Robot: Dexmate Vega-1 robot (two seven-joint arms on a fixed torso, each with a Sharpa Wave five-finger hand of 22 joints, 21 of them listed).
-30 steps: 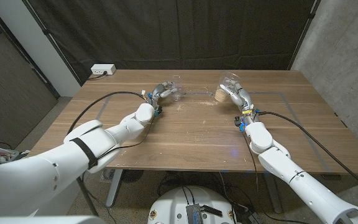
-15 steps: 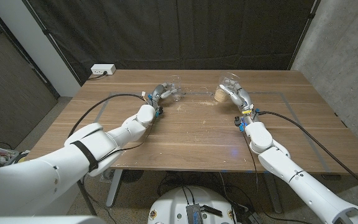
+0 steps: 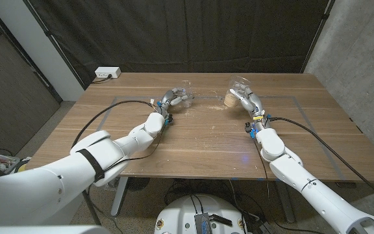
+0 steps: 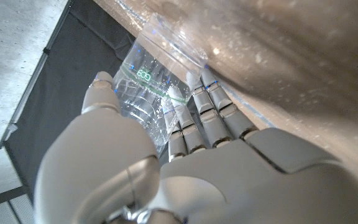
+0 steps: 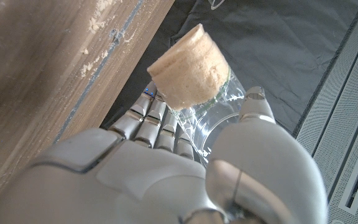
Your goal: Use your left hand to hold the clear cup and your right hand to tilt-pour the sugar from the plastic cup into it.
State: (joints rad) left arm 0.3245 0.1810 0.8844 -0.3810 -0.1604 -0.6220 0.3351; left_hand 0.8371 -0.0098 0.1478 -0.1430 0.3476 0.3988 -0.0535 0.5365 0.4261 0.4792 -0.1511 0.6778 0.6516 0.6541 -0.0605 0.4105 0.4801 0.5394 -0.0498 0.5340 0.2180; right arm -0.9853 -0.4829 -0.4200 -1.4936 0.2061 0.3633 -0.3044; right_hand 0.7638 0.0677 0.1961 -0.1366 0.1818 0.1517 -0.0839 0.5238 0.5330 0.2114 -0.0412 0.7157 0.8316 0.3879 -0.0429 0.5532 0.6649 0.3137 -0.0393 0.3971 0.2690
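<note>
On table point(image 3: 200, 140), two held cups: clear cup point(image 3: 183, 91), plastic cup point(image 3: 236, 90).

Even, moderately bright overhead light on the brown wooden table point(image 3: 200, 130), dark curtain backdrop dim, soft shadows under both arms, glare specks on the transparent ribbed plastic cup point(image 4: 151, 87) beyond the left hand's fingers, wrist views soft close-up.

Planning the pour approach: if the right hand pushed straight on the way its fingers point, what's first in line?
Likely nothing on the table: beyond the right hand and its plastic cup lie bare wood and the far edge; depth unclear.
</note>
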